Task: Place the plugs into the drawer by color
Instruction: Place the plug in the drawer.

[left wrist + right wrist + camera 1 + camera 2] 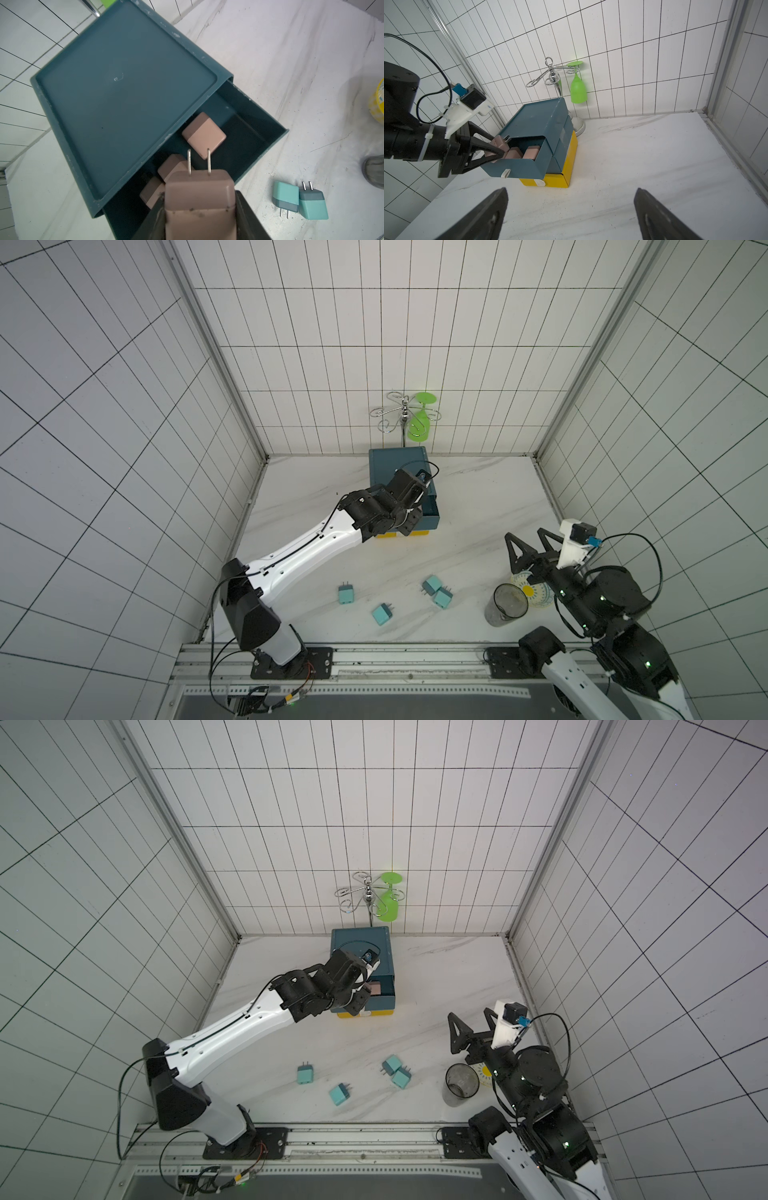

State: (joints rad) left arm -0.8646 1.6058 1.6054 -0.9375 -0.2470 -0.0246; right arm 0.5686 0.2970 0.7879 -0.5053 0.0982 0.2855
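L gripper (198, 204): pink plug (199, 187) betw jaws

Drawer (267, 148) part full of pink plugs (203, 135), left gripper (199, 198) and held plug (199, 187) above, in a top view teal plugs (432, 584) lower centre, marble (478, 497) bare mid-right

Cut off by the lower edge of the left wrist view: rear of the pale pink cube-shaped plastic plug (200, 199). Half hidden behind it: another pale pink plug (150, 192) inside the open dark teal drawer (259, 149). Largely covered by the left arm (316, 543) in both top views: that same drawer. Cropped at the side of the left wrist view: yellow patterned cup (377, 101) and grey translucent tumbler (374, 170).
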